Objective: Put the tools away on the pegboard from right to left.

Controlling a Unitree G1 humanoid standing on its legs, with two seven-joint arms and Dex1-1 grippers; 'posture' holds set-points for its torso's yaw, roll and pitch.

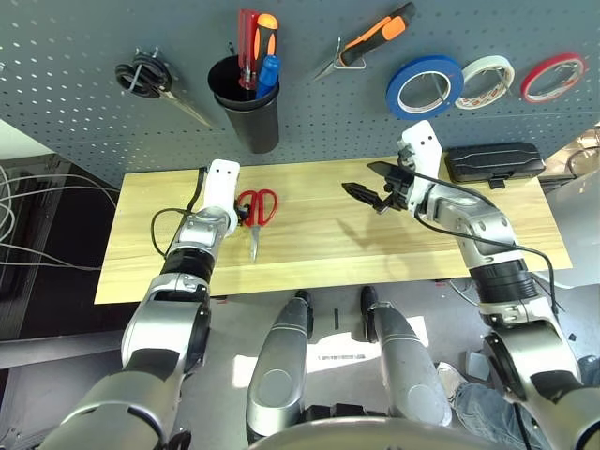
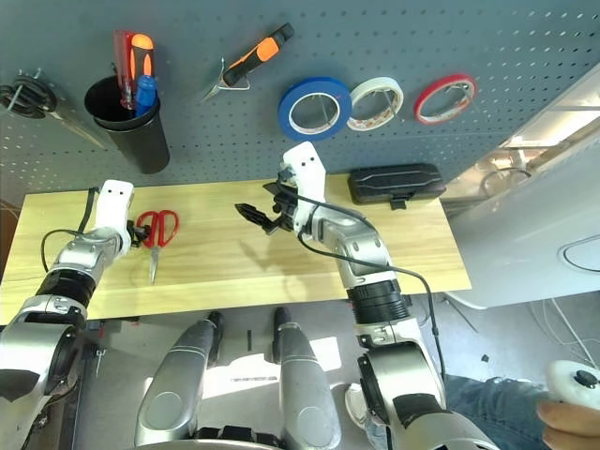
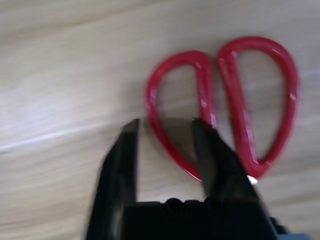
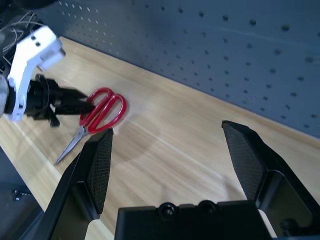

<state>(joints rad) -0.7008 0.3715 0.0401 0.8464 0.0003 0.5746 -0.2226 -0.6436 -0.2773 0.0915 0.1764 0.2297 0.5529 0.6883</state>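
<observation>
Red-handled scissors [image 1: 258, 210] lie flat on the wooden table [image 1: 319, 246], blades closed and pointing toward the robot, handles toward the pegboard [image 1: 84, 84]. The left gripper [image 3: 166, 131] is down at the handles; its 2 black fingers [image 3: 122, 155] are partly spread, 1 reaching into a handle loop and the other outside it, so they straddle that loop's outer side without yet clamping it. The right gripper [image 4: 170, 145] hovers above the table middle with its fingers spread wide and nothing between them.

On the pegboard hang the blue tape roll [image 1: 424, 86], a white tape roll [image 1: 485, 82] and a red tape roll [image 1: 553, 77] in a row, with the orange-and-black-handled utility knife [image 1: 370, 39] to their left. The black cup [image 1: 246, 103] holds the blue-handled screwdriver [image 1: 267, 75] beside a red-handled screwdriver [image 1: 251, 47]. Black-handled scissors [image 1: 150, 82] hang at the far left. A black case [image 1: 493, 161] rests on the table's right end.
</observation>
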